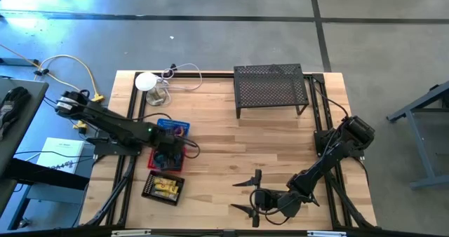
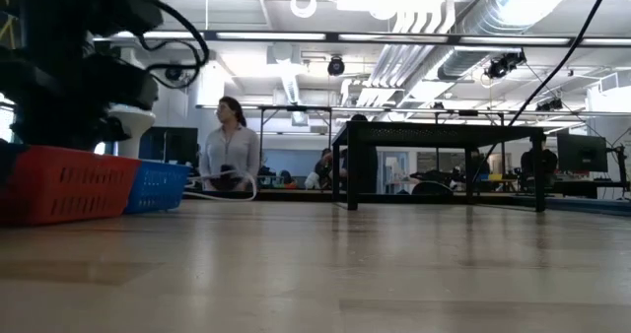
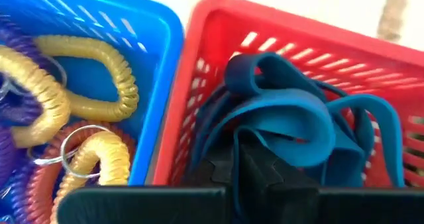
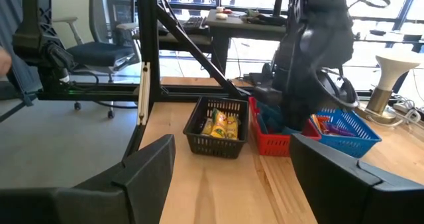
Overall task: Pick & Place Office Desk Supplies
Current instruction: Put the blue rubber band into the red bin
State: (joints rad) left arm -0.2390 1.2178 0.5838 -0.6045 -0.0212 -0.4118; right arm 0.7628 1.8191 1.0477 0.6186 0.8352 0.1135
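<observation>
Left gripper [image 3: 248, 174] closed, in red basket [image 3: 218, 45] on wooden table [image 1: 238, 146].

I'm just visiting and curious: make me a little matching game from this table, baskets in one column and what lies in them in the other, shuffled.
Column one:
1. blue basket
2. red basket
3. black basket
4. black mesh shelf

Column two:
A. yellow packets
B. nothing visible on top of it
C. coiled yellow, orange and purple rings
D. blue elastic loops, with the left tool shut among them

Pairs: 1-C, 2-D, 3-A, 4-B
</observation>
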